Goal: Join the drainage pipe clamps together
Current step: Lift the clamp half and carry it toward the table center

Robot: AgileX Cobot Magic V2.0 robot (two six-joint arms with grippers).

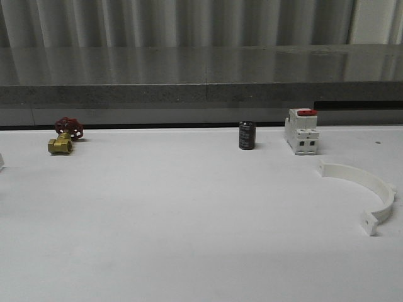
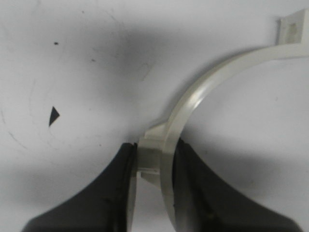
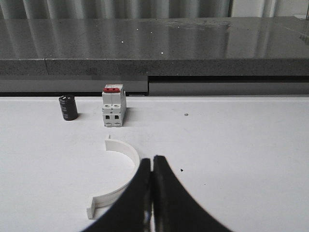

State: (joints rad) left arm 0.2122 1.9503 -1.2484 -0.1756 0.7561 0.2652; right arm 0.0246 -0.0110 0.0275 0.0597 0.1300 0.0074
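The left gripper [image 2: 154, 164] pinched one pipe clamp half [image 2: 193, 104] at its lug; the other clamp half [image 1: 368, 192] lay flat, opening leftward, right gripper [image 3: 152, 166] closed, empty.

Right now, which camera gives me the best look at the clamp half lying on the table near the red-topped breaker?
The front view: the free clamp half shows its whole arc and both end tabs, unobstructed. In the right wrist view, the shut right claw covers part of its arc. The left wrist view shows a different half, pinched in the left claw.
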